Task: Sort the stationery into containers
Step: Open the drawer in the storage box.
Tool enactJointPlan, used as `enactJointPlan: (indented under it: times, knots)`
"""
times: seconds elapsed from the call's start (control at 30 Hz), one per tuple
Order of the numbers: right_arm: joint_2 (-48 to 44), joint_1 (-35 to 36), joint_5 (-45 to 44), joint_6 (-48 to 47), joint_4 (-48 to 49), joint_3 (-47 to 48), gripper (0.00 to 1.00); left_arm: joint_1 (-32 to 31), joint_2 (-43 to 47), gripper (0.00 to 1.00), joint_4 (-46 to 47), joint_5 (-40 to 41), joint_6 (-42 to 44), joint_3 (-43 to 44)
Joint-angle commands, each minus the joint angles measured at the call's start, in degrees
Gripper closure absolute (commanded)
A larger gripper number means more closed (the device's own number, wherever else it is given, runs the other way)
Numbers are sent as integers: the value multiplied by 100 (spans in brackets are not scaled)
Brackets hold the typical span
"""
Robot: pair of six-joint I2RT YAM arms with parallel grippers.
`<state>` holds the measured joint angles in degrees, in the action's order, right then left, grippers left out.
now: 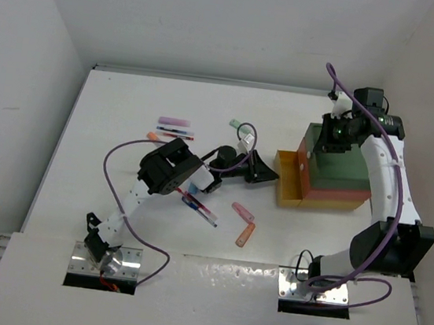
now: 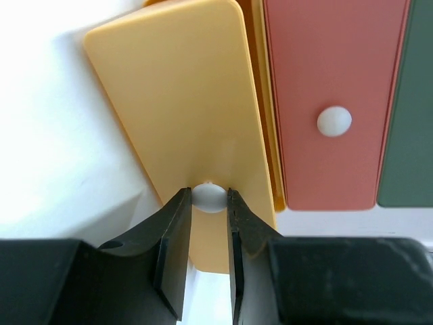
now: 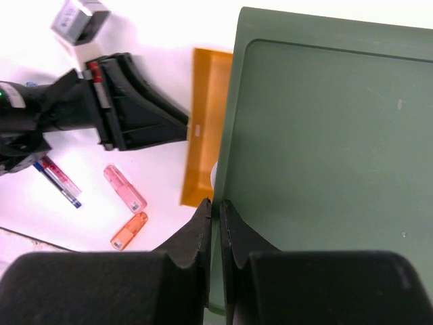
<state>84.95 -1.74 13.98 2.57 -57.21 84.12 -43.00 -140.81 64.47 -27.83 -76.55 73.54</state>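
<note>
At yellow tray (image 2: 183, 101) front, left gripper (image 2: 209, 204) jaws clenched on white knob (image 2: 210, 196); right gripper (image 3: 215, 207) jaws nearly together over green tray (image 3: 325, 135) edge.

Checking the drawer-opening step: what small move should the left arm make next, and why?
Probably pull the yellow tray further out: the left gripper is shut on its white knob, the tray is only partly out, and the right gripper sits at the edge of the green tray, likely bracing it.
</note>
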Motion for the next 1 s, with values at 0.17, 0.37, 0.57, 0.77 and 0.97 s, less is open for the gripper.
enactJointPlan:
  times: [0.17, 0.37, 0.57, 0.77, 0.97]
  knots:
    - [409, 60, -343, -116, -440, -282, 94, 389, 923, 100, -171, -73, 747, -797]
    - [417, 59, -413, -107, -405, -282, 94, 521, 1179, 100, -276, -214, 975, -1165]
    - [400, 60, -492, -99, -379, -299, 94, 539, 1249, 99, -470, -249, 1195, -1210]
    - [391, 51, -501, -116, -431, -238, 90, 670, 1372, 63, -593, -301, 1388, -1377]
    - [347, 60, -475, -125, -493, -124, 62, 785, 2075, 0, -909, -424, 2091, -1579]
